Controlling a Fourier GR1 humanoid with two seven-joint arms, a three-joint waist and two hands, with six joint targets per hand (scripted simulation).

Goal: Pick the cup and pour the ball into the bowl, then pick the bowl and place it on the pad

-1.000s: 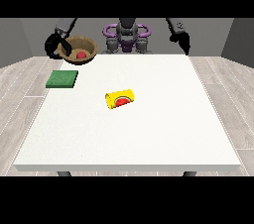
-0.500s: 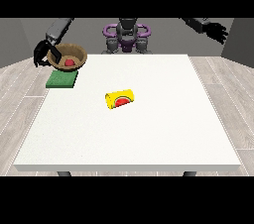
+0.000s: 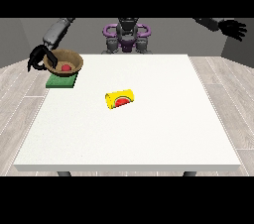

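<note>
Since half a second ago, lowered further: the round brown wooden bowl (image 3: 66, 62), now held just above the flat green square pad (image 3: 61, 81) at the far corner of the large white tabletop (image 3: 149, 139) on the view's left. Shifted only slightly: the black hand at the view's left (image 3: 40, 58), curled over the bowl's rim on its outer side, fingers hooked round the edge. Visible inside the bowl: the small red ball (image 3: 65, 68), resting low against the inner wall. Tilted a little towards the camera, the bowl, with its base still above the pad and its near edge overhanging the green surface.

Unmoved near the middle of the tabletop: the yellow cylindrical cup with a red watermelon print (image 3: 120, 99), lying on its side, its open mouth turned towards the view's left, well apart from bowl and pad.

Raised high and off to the side, beyond the tabletop's edge: the black hand at the view's right (image 3: 233, 28), fingers spread and relaxed, holding nothing, touching nothing. Behind the far edge of the tabletop, small and centred: the robot's grey torso with purple rings (image 3: 127, 33), one grey arm sloping down towards the bowl.
</note>
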